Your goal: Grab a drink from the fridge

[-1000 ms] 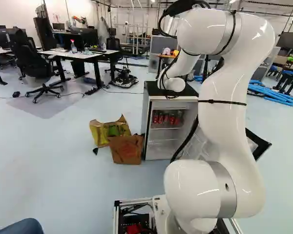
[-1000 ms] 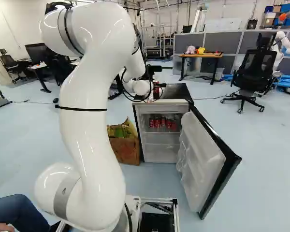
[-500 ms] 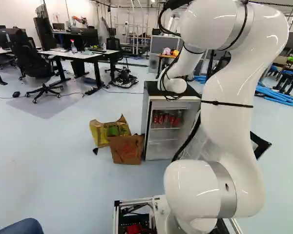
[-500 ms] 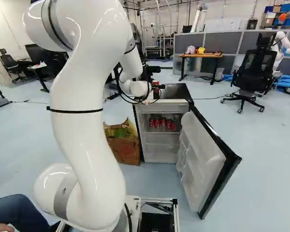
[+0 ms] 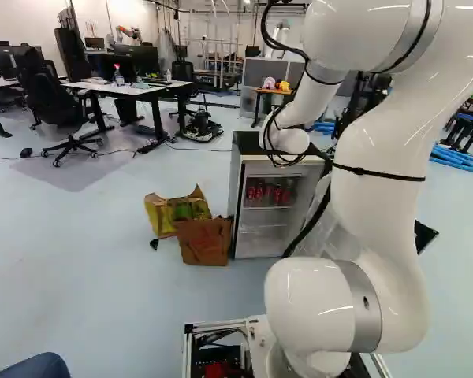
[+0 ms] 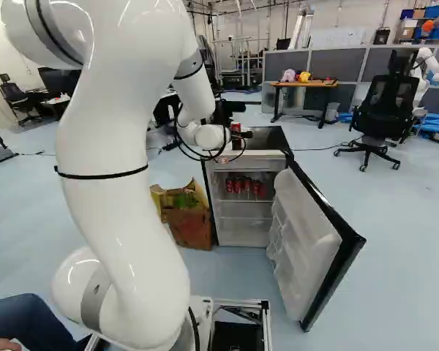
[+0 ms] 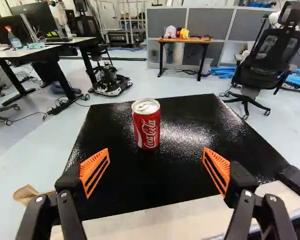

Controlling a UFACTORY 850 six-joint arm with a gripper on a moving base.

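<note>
My gripper (image 6: 224, 115) is over the fridge top in the right base view, partly behind the wrist. In the wrist view the gripper (image 7: 156, 162) stands wide open, its orange pads apart with nothing between them. A red soda can (image 7: 148, 131) stands upright on the black fridge top (image 7: 190, 175), ahead of the fingers and a little off their midline. The same can shows beside the gripper in the right base view. Below, the fridge (image 5: 270, 244) is open, with several red cans (image 6: 246, 187) on its upper shelf.
The fridge door (image 6: 307, 245) swings out on the fridge's right side. A cardboard box and yellow bag (image 5: 203, 240) lie left of the fridge. Farther off are desks (image 5: 138, 88), an office chair (image 6: 384, 106), a small table (image 6: 304, 83) and another robot (image 6: 426, 64).
The arm's upper links have swung outward, left in the right base view and right in the left. The wrist has moved slightly over the fridge top. The base and the fridge have not moved.
</note>
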